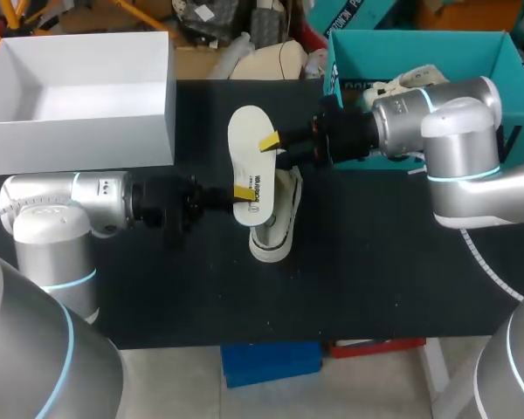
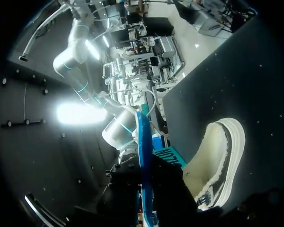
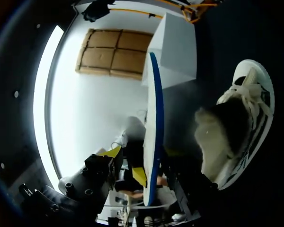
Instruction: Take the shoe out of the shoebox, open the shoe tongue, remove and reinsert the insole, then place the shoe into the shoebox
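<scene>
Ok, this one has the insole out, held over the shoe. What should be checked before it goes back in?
1. Insole fully out of the shoe: ok, it is held above it.
2. Left gripper shut on the insole: ok.
3. Right gripper shut on the insole: ok.
4. Shoe upright on the table, opening facing up: ok.
5. Tongue pulled back far enough: cannot tell.
6. Insole lined up over the opening: not ok, it sits offset from the shoe.
</scene>
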